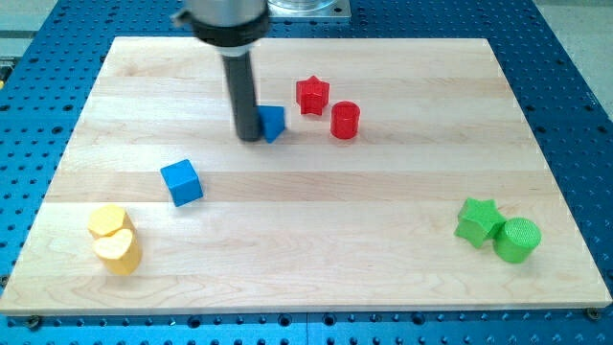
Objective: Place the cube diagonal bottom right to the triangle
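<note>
Camera view, blue cube (181, 182) lower-left of my tip (250, 137), tip touching blue triangle (273, 123), grasping nothing

The surface (316, 240) is pale wood with a smooth, faintly satin grain, laid on a blue perforated metal base (575, 77). The rod (242, 91) looks matt dark plastic or rubber. The blue cube (181, 182) and red cylinder (345, 121) appear matt plastic.

arm: from view's top | rod: upright | my tip (249, 138): on board
</note>
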